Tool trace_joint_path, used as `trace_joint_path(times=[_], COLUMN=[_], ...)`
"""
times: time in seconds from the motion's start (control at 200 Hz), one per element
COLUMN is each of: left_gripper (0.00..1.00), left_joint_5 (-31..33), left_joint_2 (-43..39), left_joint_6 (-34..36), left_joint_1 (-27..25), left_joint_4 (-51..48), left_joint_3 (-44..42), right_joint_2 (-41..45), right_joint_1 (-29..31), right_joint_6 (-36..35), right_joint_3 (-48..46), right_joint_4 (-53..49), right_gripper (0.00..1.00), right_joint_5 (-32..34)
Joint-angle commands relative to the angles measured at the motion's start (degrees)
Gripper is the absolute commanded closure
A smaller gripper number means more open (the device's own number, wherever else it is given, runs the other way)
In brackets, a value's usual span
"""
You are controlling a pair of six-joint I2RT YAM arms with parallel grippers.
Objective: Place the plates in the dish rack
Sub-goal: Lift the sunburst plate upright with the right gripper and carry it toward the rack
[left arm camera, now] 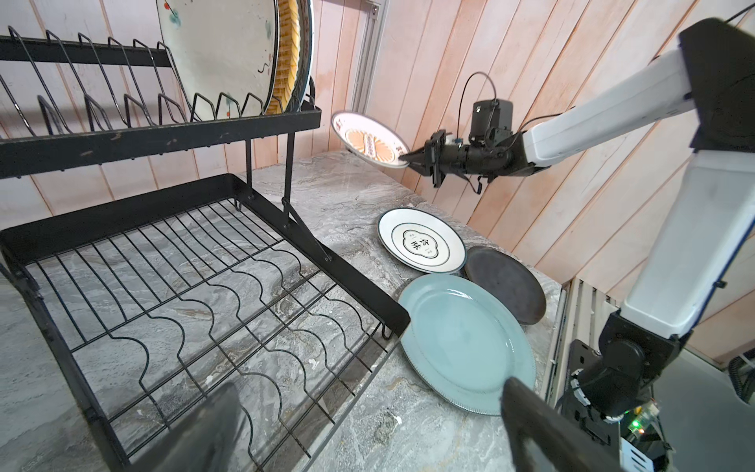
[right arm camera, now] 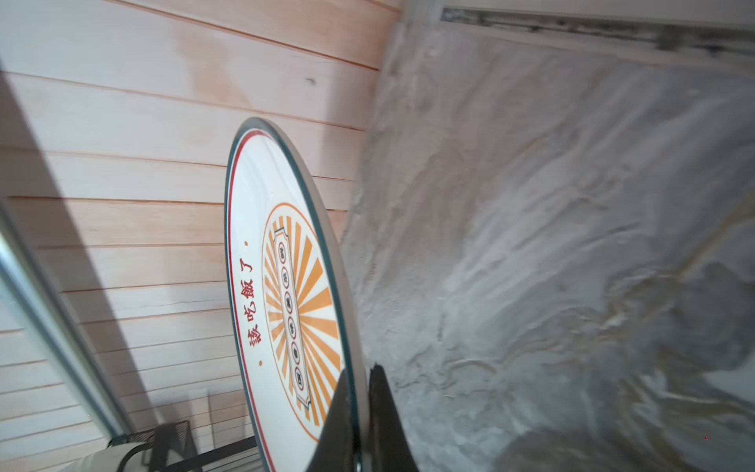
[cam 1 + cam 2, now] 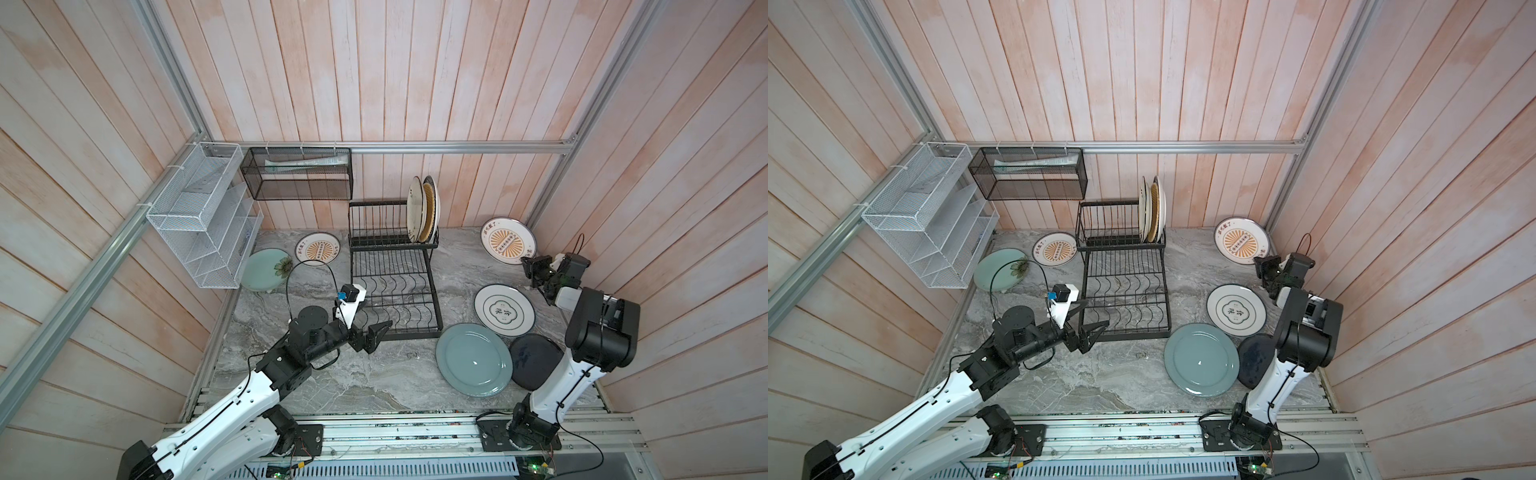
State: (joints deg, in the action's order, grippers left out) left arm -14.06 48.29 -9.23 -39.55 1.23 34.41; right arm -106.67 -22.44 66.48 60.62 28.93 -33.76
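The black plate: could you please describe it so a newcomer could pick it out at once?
From the dish rack, look right to three plates lying flat. The black plate is nearest the right arm's base, beside the grey-blue plate and the white black-ringed plate; it alone is dark.

Apparently "該吃飯了" on sunburst plate

The rack stands central on the table, three plates upright at its upper tier's right end, two plates flat far left, three plates flat near right, another plate far right in the right gripper.
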Motion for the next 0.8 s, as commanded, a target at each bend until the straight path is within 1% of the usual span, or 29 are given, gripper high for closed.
trace_joint_path(times=[0.0,0.14,0.26,0.35,0.45,0.51,0.57,0.68,0.74,0.755,0.795], left_gripper=[0.00,0.00,0.00,0.00,0.00,0.00,0.00,0.00,0.00,0.00,0.00], left_joint_5=[1.19,1.71,2.02,2.03,1.91,1.27,0.06,-1.81,-2.43,-2.59,-2.93], left_joint_2=[-0.90,-1.49,-1.83,-1.74,-1.67,-1.57,-1.50,-1.21,-1.18,-1.11,-1.05], left_joint_6=[1.28,2.18,2.55,2.82,3.04,3.46,4.11,4.44,4.47,5.69,6.07], left_joint_1=[-0.02,-0.06,-0.07,-0.09,-0.07,-0.09,-0.09,-0.09,-0.09,-0.08,-0.02], left_joint_4=[-0.62,-0.38,-0.10,0.07,0.11,0.08,0.08,0.00,0.07,0.08,0.13], left_joint_3=[1.54,1.34,0.96,0.86,0.66,0.46,0.23,0.34,0.30,0.23,0.13], right_joint_2=[6.26,15.88,25.37,33.06,42.54,47.95,52.91,61.30,64.48,65.09,66.59], right_joint_1=[1.04,2.84,4.21,6.54,8.79,9.41,10.21,10.64,11.63,11.94,12.93], right_joint_6=[4.22,5.86,5.94,5.73,2.41,-0.24,-2.33,-4.26,-6.74,-7.58,-10.33], right_joint_3=[-2.87,-11.88,-20.97,-27.37,-32.23,-34.84,-36.78,-40.36,-41.24,-41.26,-41.24], right_joint_4=[6.45,8.91,7.30,6.46,-0.98,-3.89,-9.14,-14.17,-17.32,-18.01,-20.29], right_gripper=[1.00,1.00,1.00,1.00,1.00,1.00,1.00,1.00,1.00,1.00,1.00], right_joint_5=[-0.66,0.29,1.98,2.64,5.94,6.35,7.42,5.59,5.55,5.47,5.66])
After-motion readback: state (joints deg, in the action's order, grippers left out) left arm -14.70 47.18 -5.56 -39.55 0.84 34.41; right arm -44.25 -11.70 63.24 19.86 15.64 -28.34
